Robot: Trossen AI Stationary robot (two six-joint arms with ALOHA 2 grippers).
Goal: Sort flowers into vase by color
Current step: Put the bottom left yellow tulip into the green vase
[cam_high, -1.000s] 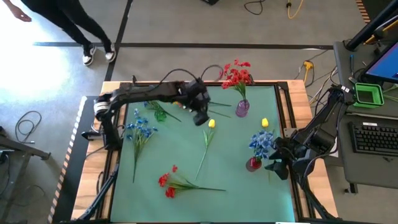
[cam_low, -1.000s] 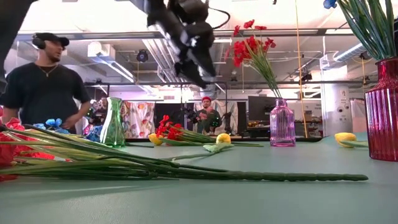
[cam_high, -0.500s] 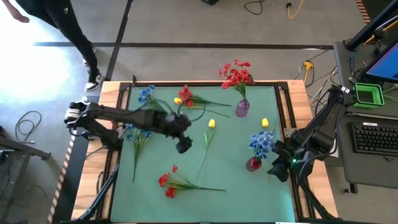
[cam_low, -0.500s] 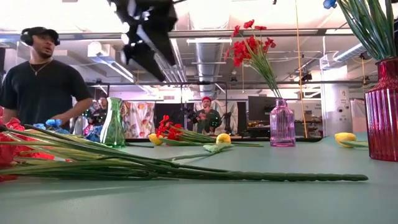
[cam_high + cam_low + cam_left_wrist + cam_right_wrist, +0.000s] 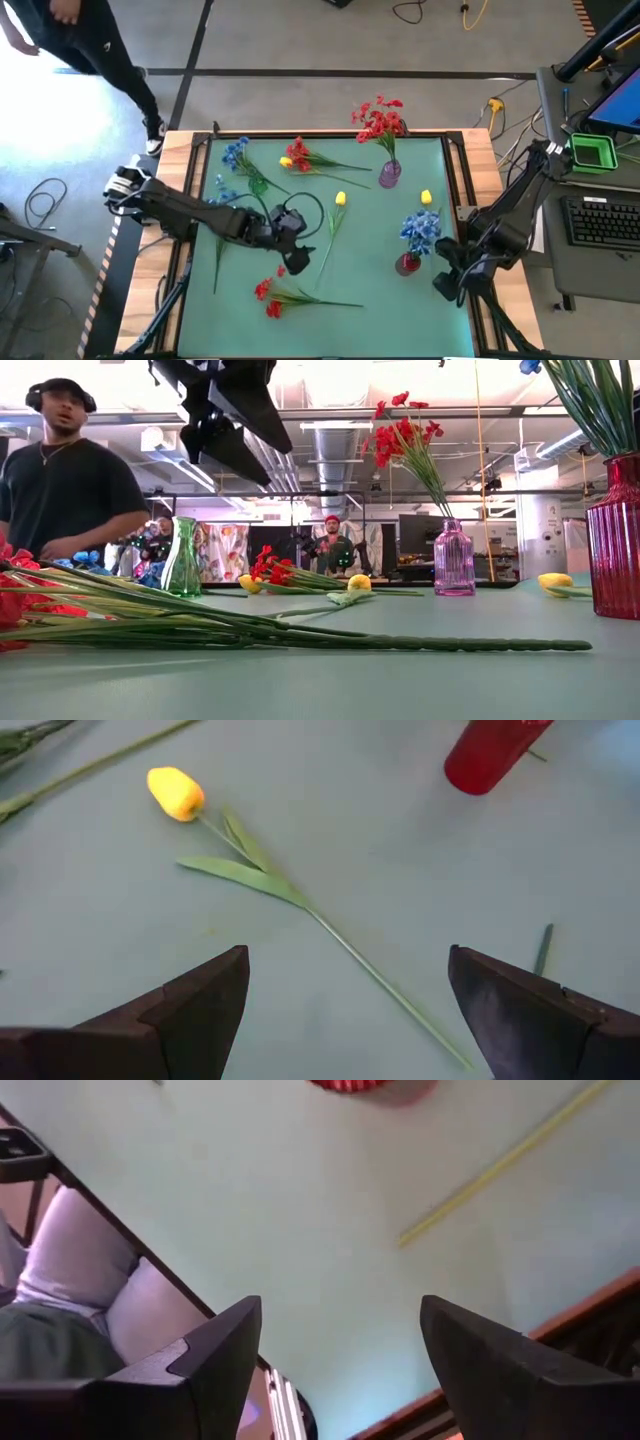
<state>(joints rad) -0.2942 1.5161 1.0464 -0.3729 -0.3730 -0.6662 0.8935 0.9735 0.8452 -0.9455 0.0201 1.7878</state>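
A yellow tulip (image 5: 340, 198) lies mid-mat on its side, its stem (image 5: 380, 982) running toward the near edge. My left gripper (image 5: 297, 265) hovers open just left of that stem; in the left wrist view (image 5: 345, 960) the stem passes between its fingers, well below them. Red flowers (image 5: 270, 293) lie near the front edge. Blue flowers (image 5: 235, 150) lie beside a green vase (image 5: 258, 185), and red and yellow flowers (image 5: 296, 158) lie at the back. Red blooms (image 5: 380, 118) stand in a purple vase (image 5: 389, 176), and blue blossoms (image 5: 422, 228) in a red vase (image 5: 407, 263). My right gripper (image 5: 447, 283) waits open at the right edge.
Another yellow tulip lies right of the purple vase. A person (image 5: 65, 480) stands behind the table's far left. A wooden frame (image 5: 470, 150) borders the green mat. A desk with a keyboard (image 5: 605, 220) stands to the right.
My left gripper has swept from the far middle of the mat, near the purple vase, toward the near edge and a little left, sinking slightly, and now hangs beside the tulip's stem. It has uncovered the flowers at the back. My right gripper has rolled about in place.
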